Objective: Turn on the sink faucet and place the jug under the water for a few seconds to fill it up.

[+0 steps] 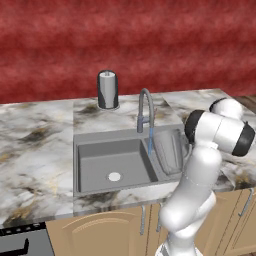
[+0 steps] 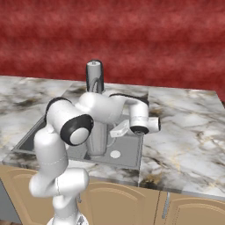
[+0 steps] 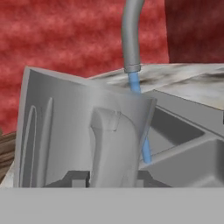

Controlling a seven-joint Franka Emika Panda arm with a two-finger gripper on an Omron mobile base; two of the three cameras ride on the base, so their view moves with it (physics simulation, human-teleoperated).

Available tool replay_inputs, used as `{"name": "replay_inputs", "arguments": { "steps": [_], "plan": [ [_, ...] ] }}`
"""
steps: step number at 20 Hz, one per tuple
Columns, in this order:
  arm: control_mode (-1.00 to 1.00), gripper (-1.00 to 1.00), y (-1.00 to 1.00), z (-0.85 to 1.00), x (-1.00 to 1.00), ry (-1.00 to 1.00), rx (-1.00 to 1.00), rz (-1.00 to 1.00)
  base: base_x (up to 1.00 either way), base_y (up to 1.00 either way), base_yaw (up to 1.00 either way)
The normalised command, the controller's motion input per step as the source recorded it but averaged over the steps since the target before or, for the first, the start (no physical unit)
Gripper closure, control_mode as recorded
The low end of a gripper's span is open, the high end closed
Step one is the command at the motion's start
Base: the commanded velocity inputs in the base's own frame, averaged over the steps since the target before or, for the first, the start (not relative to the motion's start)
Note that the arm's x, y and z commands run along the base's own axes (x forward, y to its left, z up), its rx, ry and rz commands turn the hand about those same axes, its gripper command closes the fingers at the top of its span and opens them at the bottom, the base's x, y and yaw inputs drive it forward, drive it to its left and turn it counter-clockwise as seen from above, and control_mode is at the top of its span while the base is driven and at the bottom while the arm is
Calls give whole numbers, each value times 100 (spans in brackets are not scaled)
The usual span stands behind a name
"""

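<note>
**Jug beside the stream at the sink**

Jug [image 3: 87,131] stands in the sink's [image 1: 100,145] right basin, the blue water [image 3: 136,85] falling from the sink faucet [image 1: 144,107] just beside it. The gripper [image 3: 109,177] sits at its looped handle; whether the jaws clamp it cannot be told. Best practice, arguably: keep the mouth centred under the stream. Left base view shows the spare left basin and a grey canister [image 1: 107,89].

Translucent grey jug [image 3: 83,131] upright in sink [image 1: 100,165], blue water [image 3: 139,118] streaming from faucet [image 1: 145,107]
</note>
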Motion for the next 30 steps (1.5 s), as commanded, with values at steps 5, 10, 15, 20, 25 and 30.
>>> {"name": "replay_inputs", "arguments": {
  "steps": [5, 10, 15, 20, 25, 30],
  "plan": [
    [-100, 100, -3, -1, 24, -7, 0, 0, 0, 0, 0],
    [-100, 100, 0, 0, 29, -11, 0, 1, 0, 0, 0],
    [-100, 100, 0, -7, 24, -2, -2, 1, 0, 0, 0],
    [-100, 100, 0, -16, 13, 0, -6, 0, 0, 0, 0],
    [-100, 100, 0, -3, 12, 0, -6, 0, 0, 0, 0],
    [-100, 100, 1, 0, 10, 0, -4, 0, 0, 0, 0]
  ]
}}
